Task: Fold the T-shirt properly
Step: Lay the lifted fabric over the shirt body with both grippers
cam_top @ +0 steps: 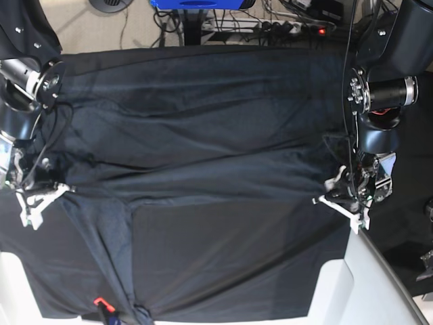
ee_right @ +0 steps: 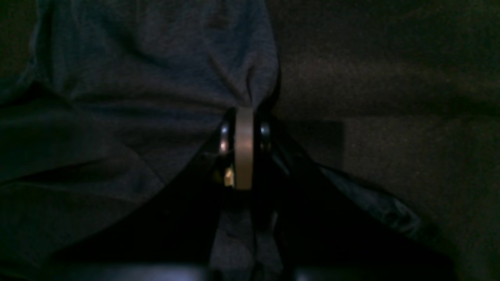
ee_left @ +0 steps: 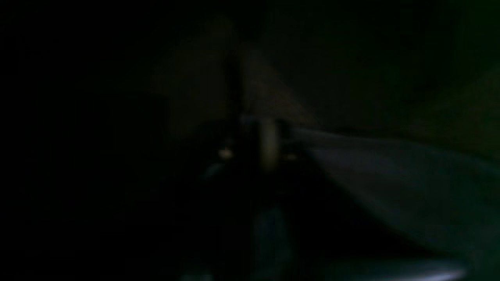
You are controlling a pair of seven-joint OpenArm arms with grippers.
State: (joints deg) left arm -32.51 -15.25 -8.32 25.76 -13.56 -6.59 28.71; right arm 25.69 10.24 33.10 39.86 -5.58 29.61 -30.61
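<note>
The dark slate-grey T-shirt point(cam_top: 203, 135) lies spread across the table, with a taut fold line running between my two grippers. My right gripper point(cam_top: 59, 189) is at the shirt's left edge. In the right wrist view it point(ee_right: 244, 111) is shut, pinching a bunched gather of the T-shirt point(ee_right: 156, 78). My left gripper point(cam_top: 323, 199) sits at the shirt's right edge. The left wrist view is very dark: the gripper point(ee_left: 268, 125) has its fingers together, and grey cloth point(ee_left: 390, 175) stretches away from them to the right.
A blacker cloth point(cam_top: 230, 257) covers the table, and white table corners point(cam_top: 338, 291) show at the front. A small red-orange item point(cam_top: 100, 302) lies near the front edge. Behind the table, a power strip and cables point(cam_top: 291, 27) sit on the floor.
</note>
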